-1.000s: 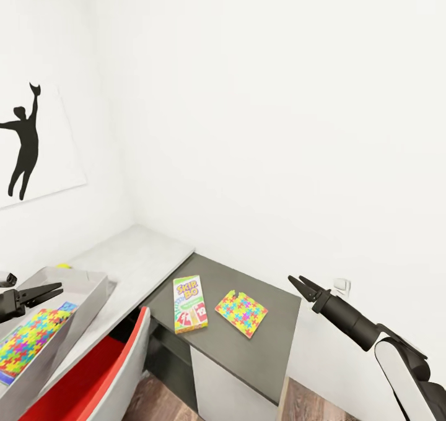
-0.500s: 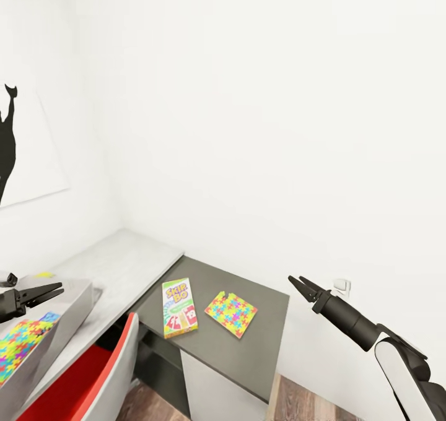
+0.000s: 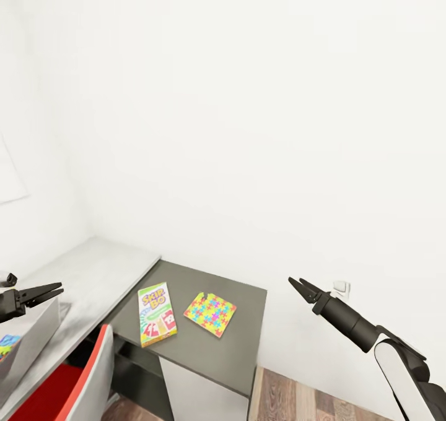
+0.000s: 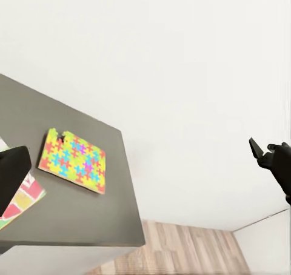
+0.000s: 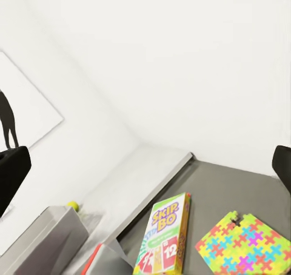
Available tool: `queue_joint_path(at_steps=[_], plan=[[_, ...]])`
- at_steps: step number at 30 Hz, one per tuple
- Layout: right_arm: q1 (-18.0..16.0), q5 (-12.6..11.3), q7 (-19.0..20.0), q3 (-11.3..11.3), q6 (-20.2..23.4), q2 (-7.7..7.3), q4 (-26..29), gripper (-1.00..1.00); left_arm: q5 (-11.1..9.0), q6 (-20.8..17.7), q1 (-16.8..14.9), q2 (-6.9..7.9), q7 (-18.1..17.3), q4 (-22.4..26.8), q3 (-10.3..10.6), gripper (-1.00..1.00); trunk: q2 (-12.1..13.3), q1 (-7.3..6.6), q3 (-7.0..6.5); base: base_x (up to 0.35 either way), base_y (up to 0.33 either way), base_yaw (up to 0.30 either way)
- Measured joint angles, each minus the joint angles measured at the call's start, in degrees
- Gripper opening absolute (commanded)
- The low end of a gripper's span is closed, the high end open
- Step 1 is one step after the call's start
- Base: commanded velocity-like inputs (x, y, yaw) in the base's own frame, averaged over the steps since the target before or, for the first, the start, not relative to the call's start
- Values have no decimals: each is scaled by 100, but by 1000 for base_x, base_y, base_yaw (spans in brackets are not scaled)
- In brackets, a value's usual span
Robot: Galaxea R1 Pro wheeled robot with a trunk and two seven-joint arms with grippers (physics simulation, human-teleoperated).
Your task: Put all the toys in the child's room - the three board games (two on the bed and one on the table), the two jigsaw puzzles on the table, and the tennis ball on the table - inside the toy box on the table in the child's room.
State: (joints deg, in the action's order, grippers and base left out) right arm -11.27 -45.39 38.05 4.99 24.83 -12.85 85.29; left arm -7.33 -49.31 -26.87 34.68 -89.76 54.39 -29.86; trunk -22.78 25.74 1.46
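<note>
A green, white and red Skip-Bo card box (image 3: 157,314) and a multicoloured jigsaw-patterned flat box (image 3: 210,314) are lying side by side near the dark grey desktop's (image 3: 238,353) front edge. Both the left gripper (image 3: 48,291) and right gripper (image 3: 298,284) are hovering, open and empty; approaching squarely should be helping.

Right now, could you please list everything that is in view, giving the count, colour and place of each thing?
Skip-Bo board game: one, green, white and red, flat on the dark grey table section.
Jigsaw puzzle: one, yellow, pink, green and blue, flat beside the Skip-Bo box, apart from it.
Toy box: one, light grey, on the pale desk top; something colourful lies inside it.
Tennis ball: one, yellow-green, on the desk top beyond the toy box.
Table: one, pale grey-white top joined to a lower dark grey section.
Chair: one, red seat with grey shell, in front of the desk.
Wall picture: one, white with a black silhouette.
Floor: wood planks.
Left gripper: black, above the toy box.
Right gripper: black, in the air beside the table.
</note>
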Motion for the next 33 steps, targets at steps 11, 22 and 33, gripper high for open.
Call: queue_joint_path(at_steps=[11, 22, 33], plan=[[0, 0, -3, -1, 0, 0, -3, 100, 0, 0, 0, -1, 0, 0, 1, 100, 0, 0, 0, 0, 0, -280], [0, 0, -6, -1, 7, 1, -40, 100, 39, -36, -1, -122, 0, 6, 100, 100, 1, 0, 0, 0, 0, -280], [0, 13, -41, -1, -15, 8, -202, 100, 349, -254, -123, -999, 1656, 18, 921, 100, 1, 0, 0, 0, 0, -280]])
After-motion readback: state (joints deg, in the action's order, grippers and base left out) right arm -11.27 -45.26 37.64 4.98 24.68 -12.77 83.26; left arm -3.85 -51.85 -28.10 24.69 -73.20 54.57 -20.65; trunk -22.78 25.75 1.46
